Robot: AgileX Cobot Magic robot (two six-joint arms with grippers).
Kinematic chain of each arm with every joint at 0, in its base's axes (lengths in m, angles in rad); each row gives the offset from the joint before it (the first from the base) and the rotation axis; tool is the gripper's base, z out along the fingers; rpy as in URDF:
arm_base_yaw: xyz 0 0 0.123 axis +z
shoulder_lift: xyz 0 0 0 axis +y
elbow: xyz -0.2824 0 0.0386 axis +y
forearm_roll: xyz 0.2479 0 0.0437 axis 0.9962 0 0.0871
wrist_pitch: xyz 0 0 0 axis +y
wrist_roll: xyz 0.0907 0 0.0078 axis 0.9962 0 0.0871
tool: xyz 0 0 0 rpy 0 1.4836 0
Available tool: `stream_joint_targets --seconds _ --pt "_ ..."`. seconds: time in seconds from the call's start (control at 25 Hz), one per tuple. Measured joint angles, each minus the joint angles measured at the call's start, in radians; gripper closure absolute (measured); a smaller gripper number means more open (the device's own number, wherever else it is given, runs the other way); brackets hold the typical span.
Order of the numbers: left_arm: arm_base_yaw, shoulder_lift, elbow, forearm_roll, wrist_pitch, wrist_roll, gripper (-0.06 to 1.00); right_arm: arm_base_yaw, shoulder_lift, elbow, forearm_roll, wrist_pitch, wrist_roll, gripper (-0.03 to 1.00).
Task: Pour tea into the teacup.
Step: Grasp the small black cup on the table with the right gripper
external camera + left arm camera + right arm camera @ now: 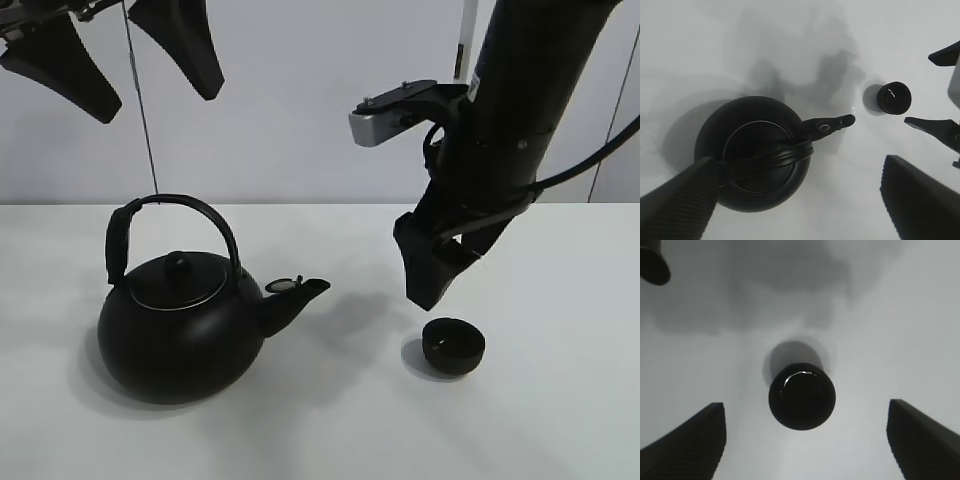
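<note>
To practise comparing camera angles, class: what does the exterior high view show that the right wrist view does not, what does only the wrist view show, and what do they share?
Only the exterior high view shows the whole kettle, its spout turned toward the teacup, plus the left gripper hanging open high above it. Only the right wrist view looks straight down into the teacup, showing its dark inside and a glint on its rim. Both show the teacup, the white table and the right gripper, open above the teacup, touching nothing.
</note>
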Motion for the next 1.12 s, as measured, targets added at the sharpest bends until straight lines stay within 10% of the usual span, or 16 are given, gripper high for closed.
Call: stream_joint_targets --seconds 0.76,1.12 --pt "0.000 0.000 0.000 0.000 -0.001 0.000 0.31 0.007 0.219 0.000 -0.010 -0.068 -0.046 0.40" --pt "0.000 0.000 0.000 0.000 -0.001 0.000 0.31 0.007 0.223 0.000 -0.030 -0.081 0.027 0.57"
